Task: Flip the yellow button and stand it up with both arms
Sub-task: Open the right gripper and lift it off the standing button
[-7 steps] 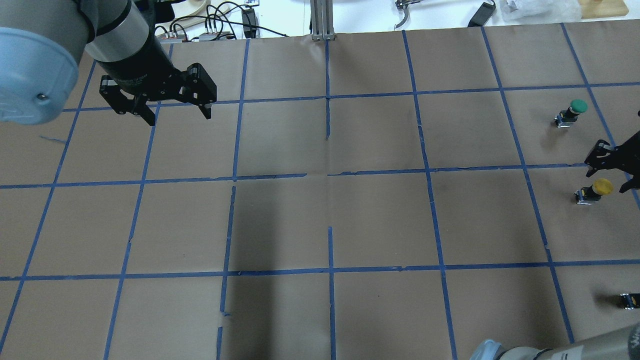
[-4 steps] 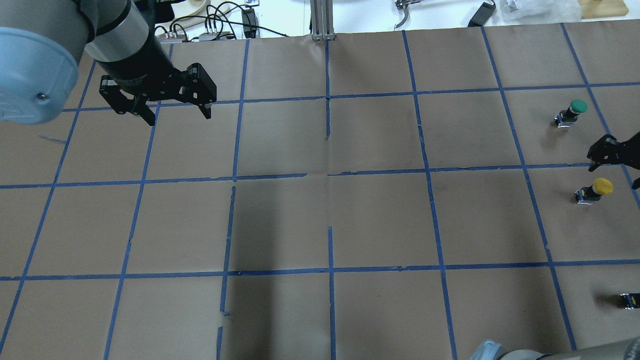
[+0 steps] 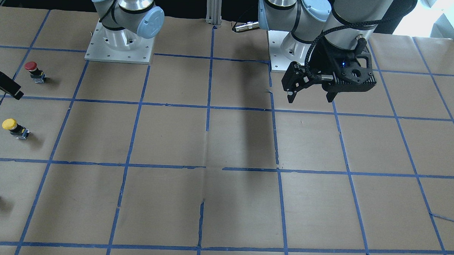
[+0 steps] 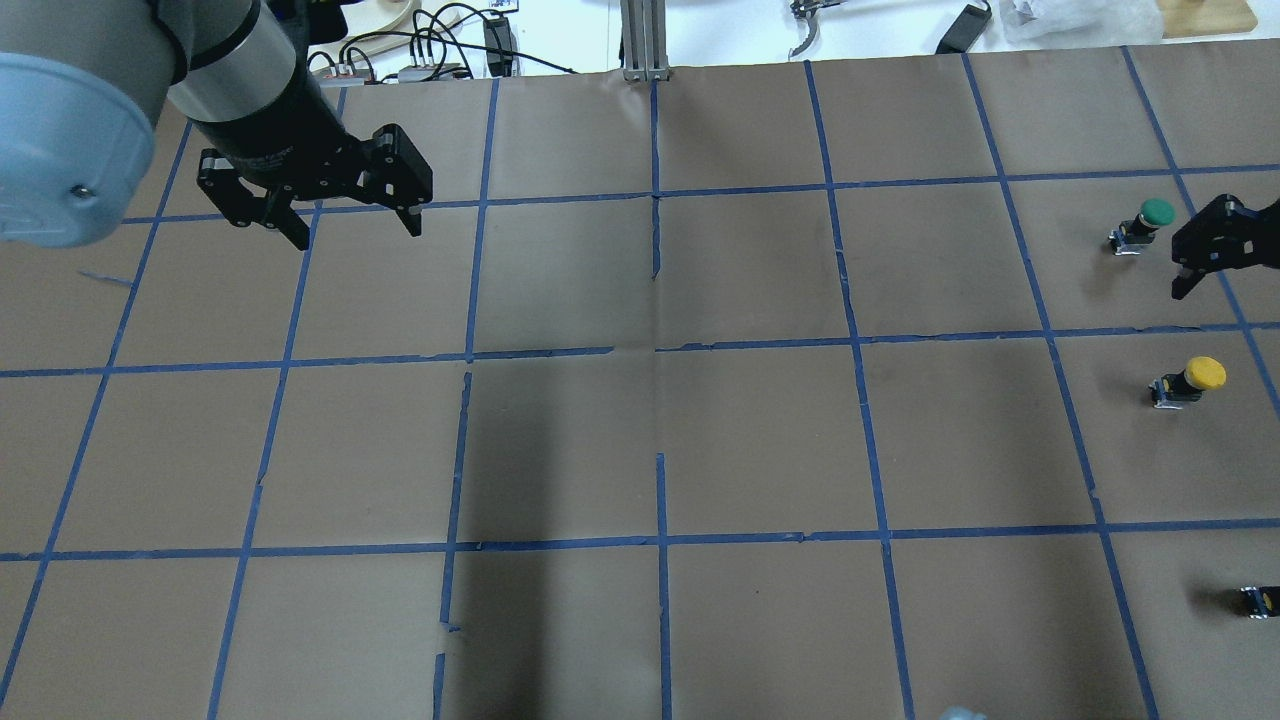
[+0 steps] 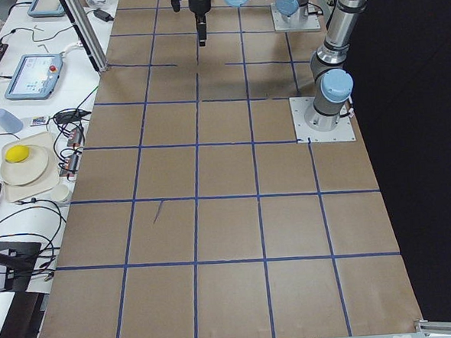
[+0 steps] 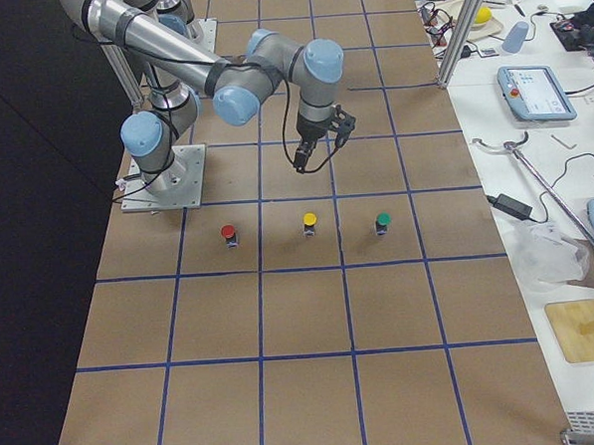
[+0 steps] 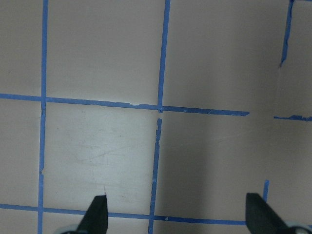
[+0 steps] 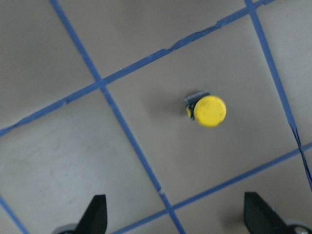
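Note:
The yellow button [image 4: 1190, 378] stands upright, cap up, at the table's right side. It also shows in the front view [image 3: 12, 127], the exterior right view [image 6: 310, 223] and the right wrist view [image 8: 208, 110]. My right gripper [image 8: 178, 217] is open and empty, raised above the table and apart from the button. In the overhead view it [image 4: 1205, 250] sits at the right edge between the yellow and green buttons. My left gripper [image 4: 357, 232] is open and empty over the far left of the table, and it also shows in the front view [image 3: 311, 98] and the left wrist view [image 7: 176, 214].
A green-capped button [image 4: 1145, 225] stands beyond the yellow one. A red-capped button [image 3: 34, 71] stands on its robot side. A tiny black-grey part with a yellow spot [image 4: 1262, 600] sits at the frame edge. Brown paper with a blue tape grid [image 4: 655, 350] covers the table.
My right gripper has drawn back from beside the yellow button toward the green one. The button has stayed standing in place. The left arm has not moved.

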Robot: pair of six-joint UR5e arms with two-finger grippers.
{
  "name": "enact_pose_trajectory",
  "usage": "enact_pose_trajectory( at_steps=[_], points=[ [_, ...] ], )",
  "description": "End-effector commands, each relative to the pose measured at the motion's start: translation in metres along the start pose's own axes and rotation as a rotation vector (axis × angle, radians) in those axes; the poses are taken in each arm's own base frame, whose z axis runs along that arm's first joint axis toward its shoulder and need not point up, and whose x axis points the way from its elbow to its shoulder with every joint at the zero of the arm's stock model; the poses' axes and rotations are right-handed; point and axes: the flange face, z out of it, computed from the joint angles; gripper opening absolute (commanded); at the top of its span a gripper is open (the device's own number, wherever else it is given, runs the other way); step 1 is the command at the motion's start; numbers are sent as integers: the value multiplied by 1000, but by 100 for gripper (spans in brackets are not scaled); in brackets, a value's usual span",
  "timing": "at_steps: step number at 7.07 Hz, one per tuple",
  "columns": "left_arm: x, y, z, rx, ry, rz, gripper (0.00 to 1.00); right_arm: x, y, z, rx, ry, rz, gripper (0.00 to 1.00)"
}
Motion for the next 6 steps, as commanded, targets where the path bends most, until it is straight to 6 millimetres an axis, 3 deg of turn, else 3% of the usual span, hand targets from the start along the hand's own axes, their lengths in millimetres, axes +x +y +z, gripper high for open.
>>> enact_pose_trajectory(
  at_steps=[1, 2, 3, 4, 6],
  points=[
    [1, 1, 3, -6, -1, 1, 100, -85, 78, -81, 40, 13, -163, 100],
    [0, 0, -1, 1, 1, 0, 100, -126, 104, -86, 57, 22, -184, 100],
    [1, 0, -1, 2, 1, 1, 100, -164, 117, -73, 45, 33, -230, 100],
    [1, 0, -1, 2, 1, 1, 100, -180, 125, -65, 28, 40, -252, 100],
    [1, 0, -1, 2, 1, 1, 100, -192, 128, -52, -5, 6, -273, 100]
  ],
)
